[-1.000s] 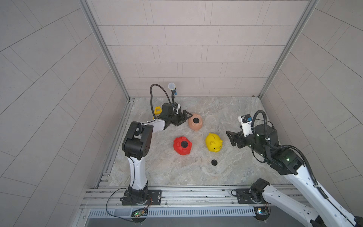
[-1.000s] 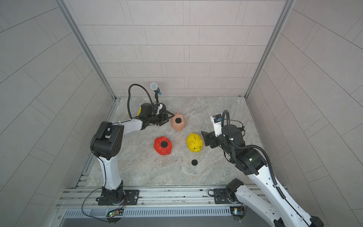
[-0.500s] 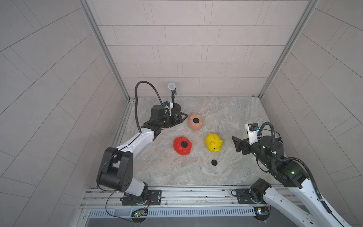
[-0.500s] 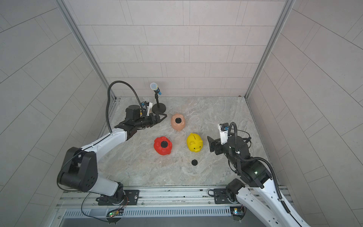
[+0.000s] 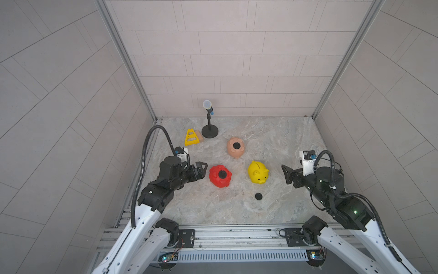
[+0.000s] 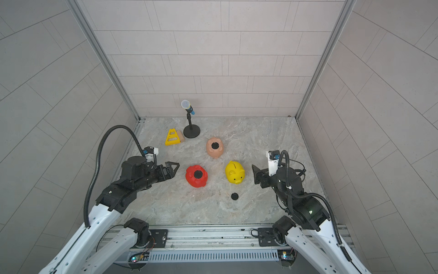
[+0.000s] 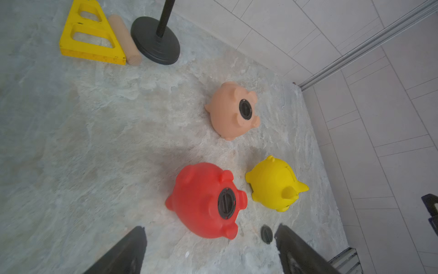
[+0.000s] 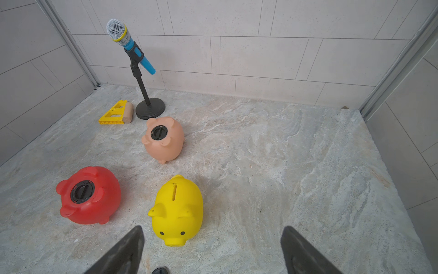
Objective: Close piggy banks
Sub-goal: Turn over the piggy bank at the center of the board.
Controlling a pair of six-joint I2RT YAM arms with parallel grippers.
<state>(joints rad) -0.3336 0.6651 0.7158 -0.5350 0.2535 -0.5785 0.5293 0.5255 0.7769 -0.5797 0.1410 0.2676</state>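
Plainly, in both top views the left gripper (image 5: 202, 170) and the right gripper (image 5: 286, 175) hang low over the marble table (image 5: 284, 132), jaws wide apart and nothing between them. The red pig (image 5: 220, 176) lies just beside the left gripper, belly up, with a black plug seated in its round hole. The peach-pink pig (image 5: 235, 147) lies farther back, likewise belly up and plugged. The yellow pig (image 5: 257, 172) stands between the red pig and the right gripper. A loose plug (image 5: 258, 196) lies on the table near its snout, touching nothing. A microphone stand (image 5: 209, 132) and a yellow frame (image 5: 190, 138) sit at the back, well apart from the pigs.

From the left wrist, the spread fingers (image 7: 129, 253) frame the red pig, whose plug looks flush as far as can be told. The loose plug shows close to one fingertip.

From the right wrist, the fingers (image 8: 128, 251) open toward the yellow pig. It stands on its feet with the coin slot up, so its belly hole is hidden.

Judging by this, the yellow pig is the one left to close. It should first be rolled onto its back, gripped across the flanks, since the glossy round body will likely slip or roll. One arm can then steady it while the other takes the loose plug by its rim. That arm should keep the plug flat, centre it over the hole and press straight down.
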